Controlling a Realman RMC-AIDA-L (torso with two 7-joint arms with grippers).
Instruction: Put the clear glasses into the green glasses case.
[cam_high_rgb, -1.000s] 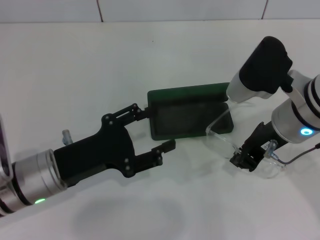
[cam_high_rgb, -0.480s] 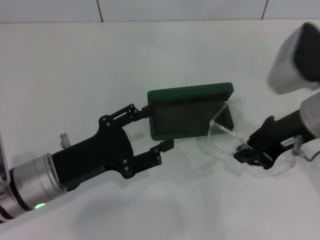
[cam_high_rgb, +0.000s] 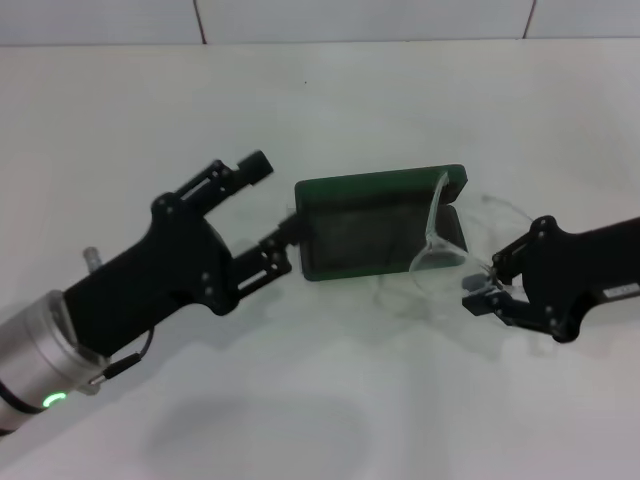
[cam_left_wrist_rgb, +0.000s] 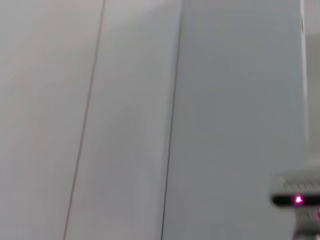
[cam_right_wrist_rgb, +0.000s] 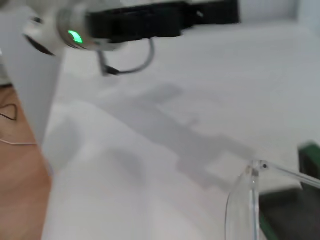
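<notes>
The green glasses case (cam_high_rgb: 372, 232) lies open mid-table, its dark interior facing up and its lid along the far side. The clear glasses (cam_high_rgb: 438, 252) hang tilted over the case's right end, one arm reaching up across the lid's corner. My right gripper (cam_high_rgb: 482, 292) is shut on the glasses just right of the case. My left gripper (cam_high_rgb: 270, 205) stands open at the case's left end, its lower finger (cam_high_rgb: 282, 240) close to the case's edge. The right wrist view shows the glasses (cam_right_wrist_rgb: 243, 202) close up and a corner of the case (cam_right_wrist_rgb: 310, 152).
White tabletop (cam_high_rgb: 330, 400) all around, with a tiled wall edge at the back. The left wrist view shows a pale wall and a small device with a pink light. In the right wrist view my left arm (cam_right_wrist_rgb: 150, 22) crosses the far side, and the table's edge meets a wooden floor (cam_right_wrist_rgb: 20, 165).
My left gripper turned, rose and drew back to the left. My right arm swung low and carried the glasses left, up over the case's right end.
</notes>
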